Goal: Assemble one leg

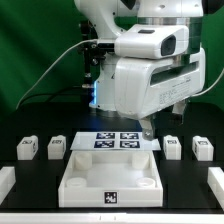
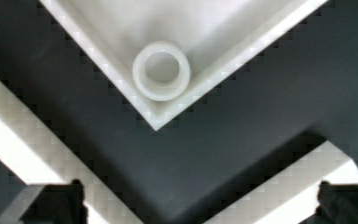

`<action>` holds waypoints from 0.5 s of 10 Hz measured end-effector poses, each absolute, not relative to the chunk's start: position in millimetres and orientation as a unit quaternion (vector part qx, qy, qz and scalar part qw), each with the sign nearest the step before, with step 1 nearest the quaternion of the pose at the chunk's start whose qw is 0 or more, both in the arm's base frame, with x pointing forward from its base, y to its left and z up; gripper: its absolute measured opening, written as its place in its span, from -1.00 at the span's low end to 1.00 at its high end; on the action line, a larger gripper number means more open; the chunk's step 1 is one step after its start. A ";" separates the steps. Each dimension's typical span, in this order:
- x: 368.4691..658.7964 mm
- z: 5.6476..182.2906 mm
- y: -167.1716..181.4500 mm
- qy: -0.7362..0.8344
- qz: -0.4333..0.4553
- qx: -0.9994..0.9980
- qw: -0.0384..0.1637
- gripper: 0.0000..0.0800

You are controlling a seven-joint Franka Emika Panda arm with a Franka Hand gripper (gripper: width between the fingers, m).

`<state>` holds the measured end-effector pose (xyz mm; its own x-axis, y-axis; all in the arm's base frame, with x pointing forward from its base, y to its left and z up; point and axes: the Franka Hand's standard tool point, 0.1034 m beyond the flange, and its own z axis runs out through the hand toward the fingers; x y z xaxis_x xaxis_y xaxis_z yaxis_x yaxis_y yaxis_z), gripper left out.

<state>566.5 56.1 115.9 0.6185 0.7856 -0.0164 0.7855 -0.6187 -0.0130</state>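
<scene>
Four look-alike white legs with square tags stand on the black table in the exterior view: two at the left (image 1: 25, 149) (image 1: 56, 148) and two at the right (image 1: 172, 146) (image 1: 201, 148). My gripper (image 1: 148, 128) hangs near the front right corner of the large white tray-like piece (image 1: 110, 185), apart from every leg. In the wrist view the gripper (image 2: 194, 206) is open and empty, its dark fingertips (image 2: 43, 205) wide apart. A corner of the tray-like piece (image 2: 211, 35) with its round hole (image 2: 160, 68) lies below it. No leg shows in the wrist view.
The marker board (image 1: 118, 140) lies flat behind the tray-like piece, under the arm. White bars sit at the table's front left (image 1: 5, 181) and front right (image 1: 216, 181). A green backdrop stands behind.
</scene>
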 end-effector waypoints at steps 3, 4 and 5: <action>566.5 115.9 56.1 -0.439 0.010 -0.899 0.002 0.63; 566.4 115.7 56.0 -0.455 0.010 -0.890 0.002 0.63; 566.4 115.7 56.0 -0.455 0.010 -0.891 0.003 0.63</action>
<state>566.4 56.0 115.7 0.5861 0.8101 -0.0161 0.8100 -0.5863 -0.0139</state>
